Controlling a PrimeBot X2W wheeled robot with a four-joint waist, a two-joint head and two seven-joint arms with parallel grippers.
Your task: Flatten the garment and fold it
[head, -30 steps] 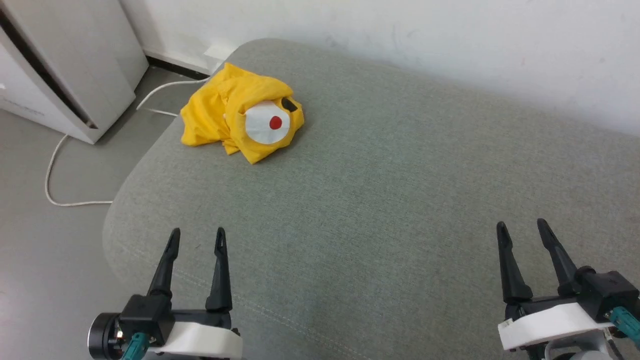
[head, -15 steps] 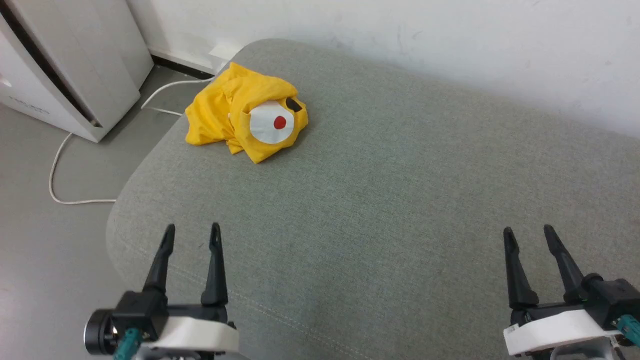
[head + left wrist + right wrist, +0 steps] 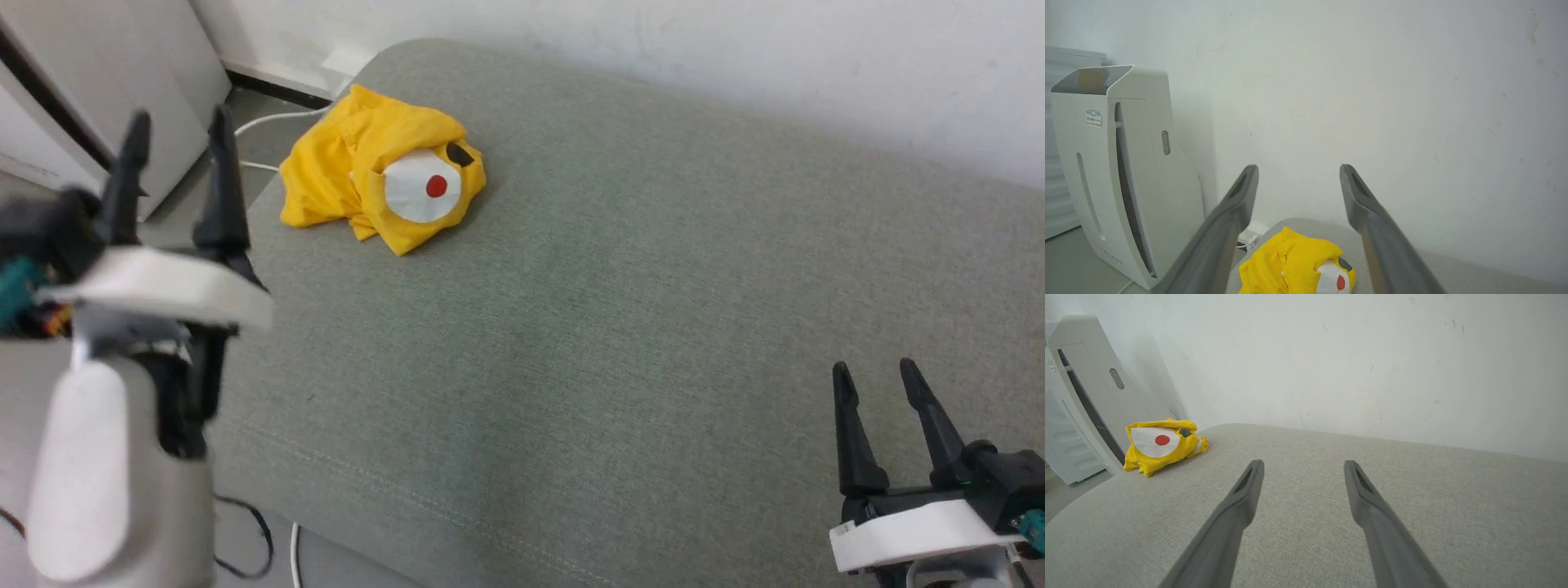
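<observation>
the shirt [image 3: 384, 192] lies in a crumpled yellow heap at the far left corner of the cushion [image 3: 612, 327], close to its rounded edge and near the wall [image 3: 735, 57]. we judge the task barely begun: nothing is flattened and nothing is folded. we have yet to reach the shirt, open it out flat on the grey fabric and make the folds.

it is bunched over itself in soft ridges. a round white patch with a red dot faces up, and a small black mark sits just beside it. we cannot tell sleeves from hem in this heap.

our left gripper [image 3: 179, 117] has its fingers spread and holds nothing. it shows blurred, high at the left of the head view, pointing toward the shirt but apart from it. in its wrist view the shirt sits low between the two fingers. our right gripper [image 3: 874, 369] is also spread and empty, over the near right part of the cushion, well apart from the shirt.

a white appliance [image 3: 1106, 163] stands on the floor beside that corner, with a white cable [image 3: 269, 122] running past.
</observation>
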